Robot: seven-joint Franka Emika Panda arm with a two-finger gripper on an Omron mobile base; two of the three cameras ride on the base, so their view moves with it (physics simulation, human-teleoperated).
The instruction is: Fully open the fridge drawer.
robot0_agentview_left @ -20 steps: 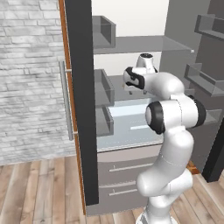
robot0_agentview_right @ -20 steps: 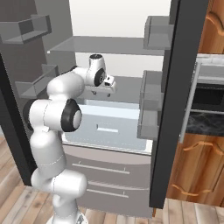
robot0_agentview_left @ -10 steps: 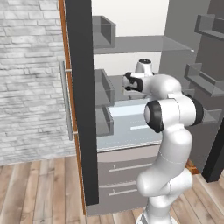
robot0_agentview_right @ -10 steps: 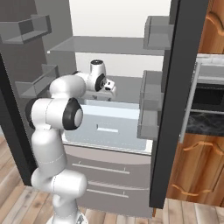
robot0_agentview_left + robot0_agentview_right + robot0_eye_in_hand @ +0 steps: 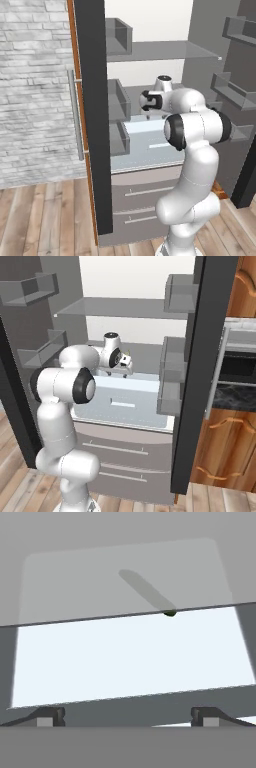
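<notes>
Fridge drawer point(image 5: 142, 406) — the wide, shallow, pale blue translucent box with a short light-coloured bar handle point(image 5: 123, 404) at the middle of its front — sits low in the open fridge, above two opaque grey panels point(image 5: 120, 448) with long thin silver handles. Its front edge appears to stand a little forward of the grey shelf point(image 5: 165, 50) line, so it looks partly out, not fully.

The white arm's two-finger tool point(image 5: 128, 365) hovers above the drawer's front part, away from the back wall of the fridge, well apart from the handle. In the hand view the two dark fingertips point(image 5: 49, 717) stand wide apart with nothing between them — the tool is spread and empty, looking along the pale drawer point(image 5: 135, 657) interior.

To do the step well, I judge the tool should come forward and down to the front middle, straddle the bar squarely, close on it, then pull straight out level with the drawer's travel; a skewed pull could jam it or slip off the short bar.
</notes>
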